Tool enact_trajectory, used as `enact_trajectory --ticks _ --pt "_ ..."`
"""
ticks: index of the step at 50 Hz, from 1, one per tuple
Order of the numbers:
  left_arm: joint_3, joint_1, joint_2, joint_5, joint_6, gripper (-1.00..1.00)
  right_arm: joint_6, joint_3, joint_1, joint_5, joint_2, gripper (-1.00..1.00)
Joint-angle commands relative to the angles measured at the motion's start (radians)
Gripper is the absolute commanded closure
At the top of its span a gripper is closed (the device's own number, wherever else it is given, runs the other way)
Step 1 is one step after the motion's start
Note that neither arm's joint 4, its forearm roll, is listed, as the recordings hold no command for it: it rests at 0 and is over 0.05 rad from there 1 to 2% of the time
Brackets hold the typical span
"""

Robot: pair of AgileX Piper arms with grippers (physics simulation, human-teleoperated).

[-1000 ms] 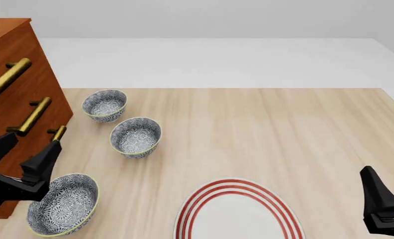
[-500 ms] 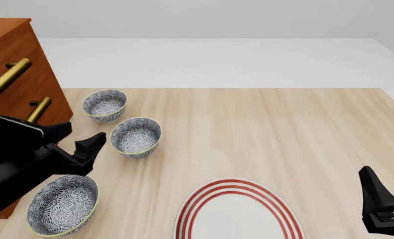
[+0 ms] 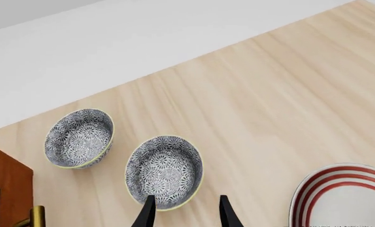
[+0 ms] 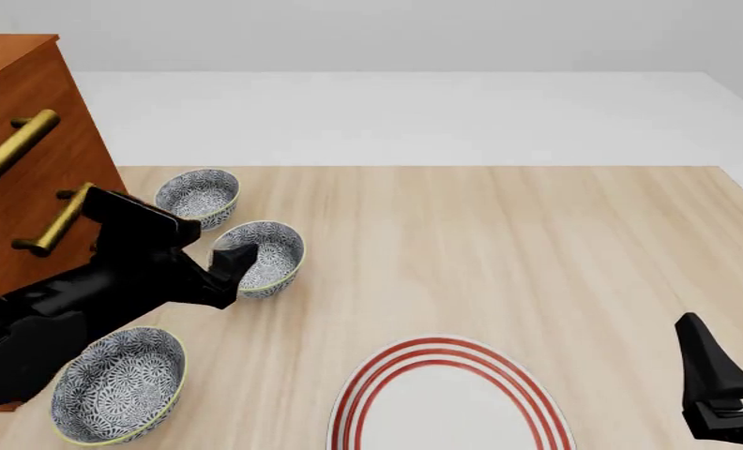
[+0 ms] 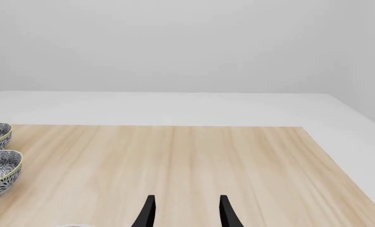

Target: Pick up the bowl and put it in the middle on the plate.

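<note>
Three look-alike speckled grey-blue bowls stand on the left of the table: a far one (image 4: pixel 198 197), a middle one (image 4: pixel 259 258) and a near one (image 4: pixel 119 384). My left gripper (image 4: pixel 228 265) hovers at the middle bowl's near-left rim. In the left wrist view this gripper (image 3: pixel 186 213) is open, with the middle bowl (image 3: pixel 164 171) just beyond its tips and nothing between them. The white plate (image 4: pixel 450 398) with red rings lies at the front centre, with nothing on it. My right gripper (image 4: pixel 737 354) rests low at the front right, open and empty (image 5: pixel 186 213).
A brown wooden dresser (image 4: pixel 27 141) with brass handles (image 4: pixel 15 145) stands at the left edge, close behind my left arm. The far bowl (image 3: pixel 79 138) sits a short way from the middle one. The table's far edge meets a white floor.
My left arm has swung forward and to the right, from beside the near bowl to the middle bowl's rim. The right arm and all bowls have stayed put.
</note>
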Motion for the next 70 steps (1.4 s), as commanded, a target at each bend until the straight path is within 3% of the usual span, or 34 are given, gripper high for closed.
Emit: enact_trajectory --ticks 1,24,30,41,45,53,63,70 --pt "-0.046 -0.039 0.103 -0.010 0.028 -1.00 -0.002 0.001 0.005 0.001 0.000 -1.00" --pt "-0.085 -0.043 0.296 -0.059 0.141 -1.00 -0.002 0.003 0.003 -0.016 0.027 -1.00" --pt "-0.089 -0.014 0.328 -0.077 0.208 -1.00 -0.001 0.003 0.004 -0.013 0.024 -1.00" --pt "-0.114 -0.024 0.417 -0.083 0.240 -1.00 -0.004 0.003 0.004 -0.021 0.036 -1.00" --pt "-0.113 -0.009 0.438 -0.098 0.298 -1.00 -0.006 0.003 0.007 -0.022 0.038 -1.00" --pt "-0.139 -0.015 0.470 -0.071 0.302 -1.00 -0.010 0.003 0.004 -0.024 0.043 -1.00" --pt "-0.153 0.009 0.562 -0.089 0.392 -1.00 -0.013 0.003 0.006 -0.028 0.049 -1.00" --pt "-0.165 -0.002 0.591 -0.082 0.395 -1.00 -0.012 0.003 0.005 -0.029 0.050 -1.00"
